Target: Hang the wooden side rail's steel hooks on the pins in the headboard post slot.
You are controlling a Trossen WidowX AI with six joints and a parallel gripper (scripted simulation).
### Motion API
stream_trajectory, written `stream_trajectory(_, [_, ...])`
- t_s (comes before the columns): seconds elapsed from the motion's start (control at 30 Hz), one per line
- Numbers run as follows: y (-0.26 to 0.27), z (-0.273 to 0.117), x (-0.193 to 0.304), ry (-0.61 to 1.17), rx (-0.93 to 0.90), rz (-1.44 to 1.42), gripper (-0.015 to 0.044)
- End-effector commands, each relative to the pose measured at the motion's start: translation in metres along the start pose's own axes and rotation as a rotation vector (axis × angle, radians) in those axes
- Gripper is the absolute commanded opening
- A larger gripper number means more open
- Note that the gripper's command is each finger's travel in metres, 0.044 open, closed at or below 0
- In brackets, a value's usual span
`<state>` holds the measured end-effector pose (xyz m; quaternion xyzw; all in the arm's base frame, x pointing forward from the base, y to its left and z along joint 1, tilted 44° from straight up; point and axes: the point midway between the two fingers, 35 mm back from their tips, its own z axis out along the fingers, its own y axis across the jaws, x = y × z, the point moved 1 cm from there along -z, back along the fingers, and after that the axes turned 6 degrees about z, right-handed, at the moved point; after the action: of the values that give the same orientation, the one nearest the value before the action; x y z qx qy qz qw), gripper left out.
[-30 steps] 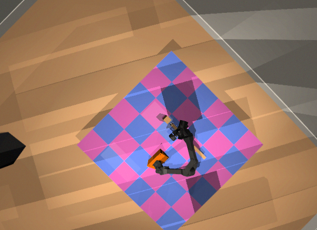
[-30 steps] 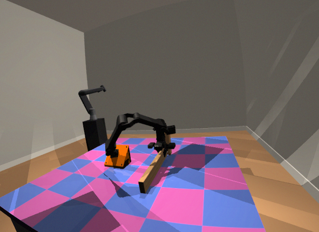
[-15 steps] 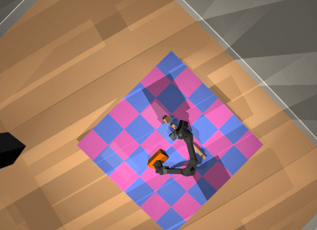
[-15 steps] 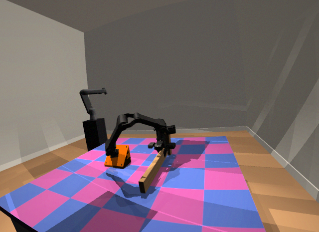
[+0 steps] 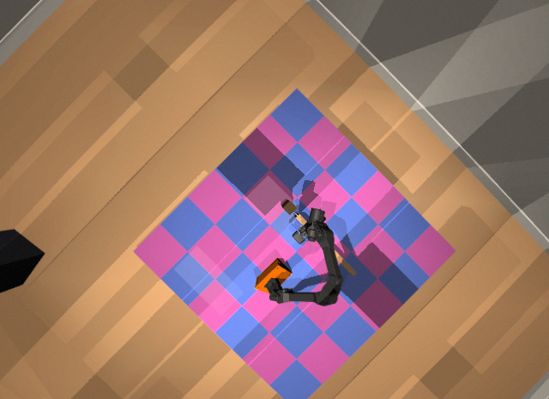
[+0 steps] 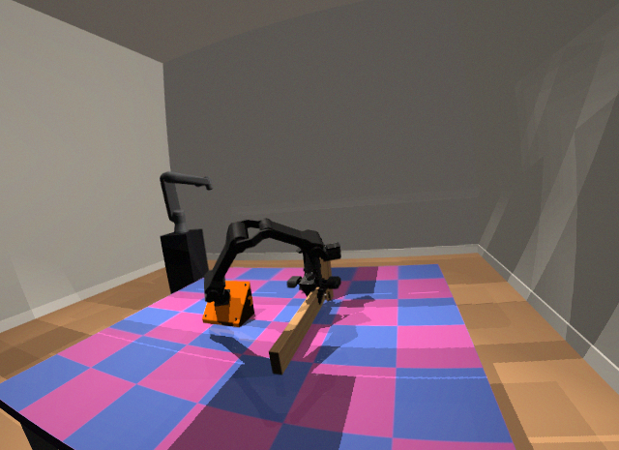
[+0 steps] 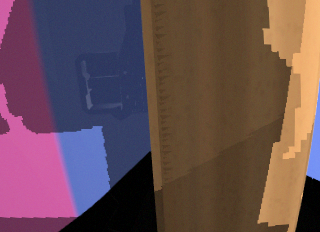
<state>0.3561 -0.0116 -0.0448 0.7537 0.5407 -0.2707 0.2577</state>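
The wooden side rail [image 5: 346,265] [image 6: 299,326] [image 7: 220,92] slants across the checkered mat. Its far end is low, on or just above the mat; contact cannot be told. The headboard post [image 5: 289,206] [image 6: 326,271] stands upright at the rail's other end, with the rail's end close to it. My gripper [image 5: 306,228] [image 6: 313,285] is shut on the rail near the post, with one finger on each side. The wrist view shows the rail running lengthwise between the dark fingers. The hooks, slot and pins are hidden or too small to make out, so whether they touch cannot be told.
An orange wedge-shaped block [image 5: 271,275] [image 6: 243,305] sits at the arm's base, left of the rail. The arm arches from it over to the rail. A black pedestal [image 5: 17,259] [image 6: 184,257] stands off the mat, carrying another black arm [image 6: 172,200].
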Motion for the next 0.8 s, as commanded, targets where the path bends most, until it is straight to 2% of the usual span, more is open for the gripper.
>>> stream_trajectory(0.0, [-0.0002, -0.0032, 0.0025, 0.003, -0.006, -0.001, 0.0])
stream_trajectory(0.77, [-0.0006, -0.0028, 0.0047, 0.003, -0.006, -0.001, 0.0])
